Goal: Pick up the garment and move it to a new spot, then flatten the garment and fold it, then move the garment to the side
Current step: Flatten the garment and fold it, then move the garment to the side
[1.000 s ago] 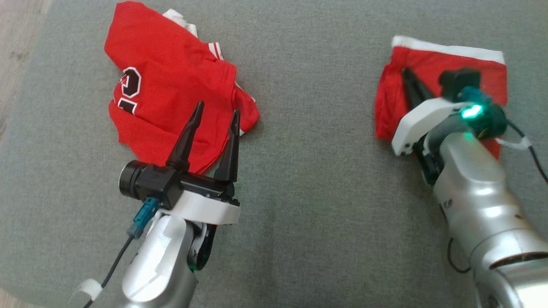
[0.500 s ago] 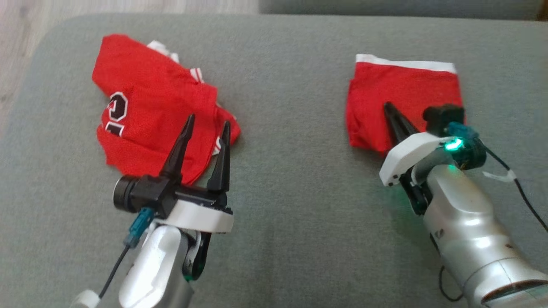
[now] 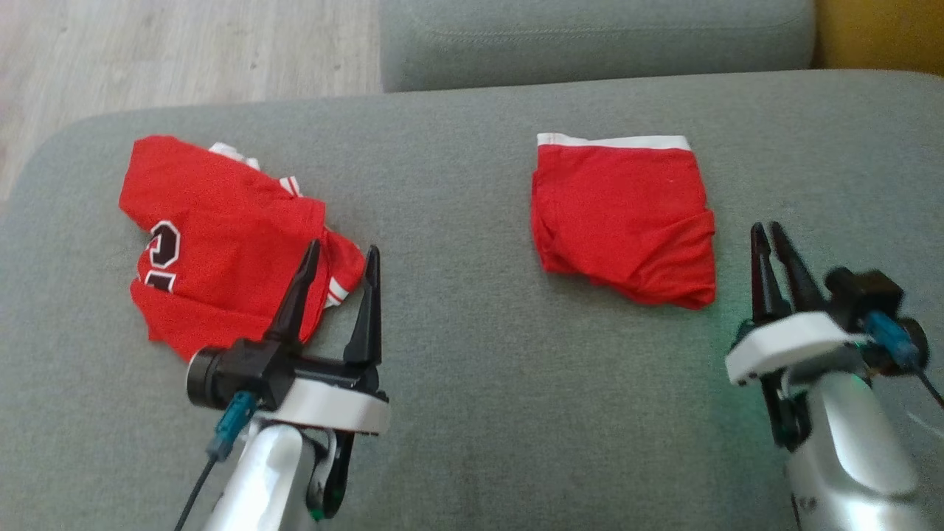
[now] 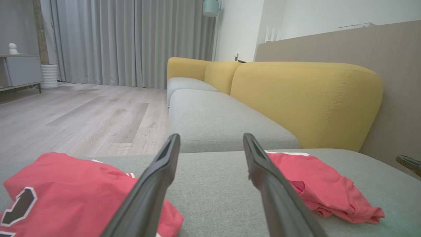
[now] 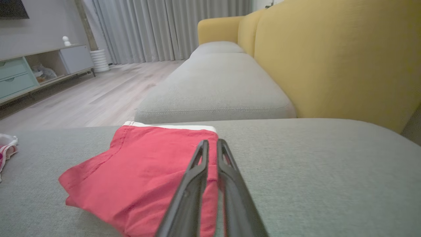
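Observation:
A folded red garment [image 3: 623, 214] with a white waistband lies flat on the grey sofa seat [image 3: 479, 369], right of centre; it also appears in the wrist views [image 4: 315, 171] [image 5: 144, 164]. My right gripper [image 3: 765, 228] [image 5: 212, 142] hovers just off its right edge. Its fingers are parted by a narrow gap, with nothing between them. A crumpled red jersey [image 3: 214, 236] [image 4: 65, 184] with black and white numbers lies at the left. My left gripper [image 3: 343, 248] [image 4: 211, 136] stands wide open and empty beside the jersey's near right corner.
A second grey seat cushion [image 3: 590, 37] adjoins the far edge. The yellow backrest [image 4: 306, 98] [image 5: 329, 49] runs along the right. Wooden floor [image 3: 184, 51] lies beyond the sofa's far left edge. Bare grey seat separates the two red pieces.
The head camera has tilted up. My right gripper has come off the folded garment, drawn back to its right side, and its fingers have parted slightly. The left arm drifts slowly.

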Robot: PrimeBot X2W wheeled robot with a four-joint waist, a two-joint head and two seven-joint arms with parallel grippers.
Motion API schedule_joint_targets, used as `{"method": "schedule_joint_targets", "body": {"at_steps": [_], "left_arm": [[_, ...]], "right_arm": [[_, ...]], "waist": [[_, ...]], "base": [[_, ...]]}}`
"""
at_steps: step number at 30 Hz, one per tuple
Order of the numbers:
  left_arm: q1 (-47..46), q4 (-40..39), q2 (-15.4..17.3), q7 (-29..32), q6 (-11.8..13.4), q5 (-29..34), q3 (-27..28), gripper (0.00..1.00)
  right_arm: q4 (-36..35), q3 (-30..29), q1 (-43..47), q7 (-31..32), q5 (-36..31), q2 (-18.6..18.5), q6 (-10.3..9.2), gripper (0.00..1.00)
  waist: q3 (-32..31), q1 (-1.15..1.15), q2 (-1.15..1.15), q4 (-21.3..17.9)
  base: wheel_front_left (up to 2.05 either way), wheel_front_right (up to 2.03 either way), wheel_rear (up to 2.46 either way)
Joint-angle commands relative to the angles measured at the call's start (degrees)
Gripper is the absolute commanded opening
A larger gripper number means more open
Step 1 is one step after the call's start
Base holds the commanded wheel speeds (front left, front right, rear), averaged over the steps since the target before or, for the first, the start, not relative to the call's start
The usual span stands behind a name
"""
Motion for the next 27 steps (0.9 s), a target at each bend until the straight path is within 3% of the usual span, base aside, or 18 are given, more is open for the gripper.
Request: {"method": "schedule_joint_targets", "body": {"at_steps": [1,8,17,27], "left_arm": [[-0.8,-2.1,0.5,-0.3,0.1,0.4,2.2,1.0],[0.9,-1.6,0.5,-0.3,-0.1,1.2,2.6,1.0],[-1.0,-2.2,0.5,-0.3,-0.5,1.5,2.2,1.0],[-3.3,-1.8,0.5,-0.3,-1.5,2.0,1.3,1.0]], "right_arm": [[-3.3,0.6,-0.6,-0.8,-0.4,0.7,-0.05,1.0],[-9.1,1.7,6.1,-0.7,2.3,0.9,-0.05,1.0],[-12.0,0.8,3.6,3.4,0.5,0.9,-0.05,1.0],[-3.6,-4.8,-5.7,13.3,0.7,0.9,-0.05,1.0]], "waist": [[-0.6,0.01,0.0,-0.6],[-0.8,0.01,0.0,-1.4],[2.7,0.01,0.0,-0.3],[7.5,0.01,0.0,2.9]], "base": [[0.0,0.0,0.0],[0.0,0.0,0.0],[0.0,0.0,0.0],[0.0,0.0,0.0]]}}
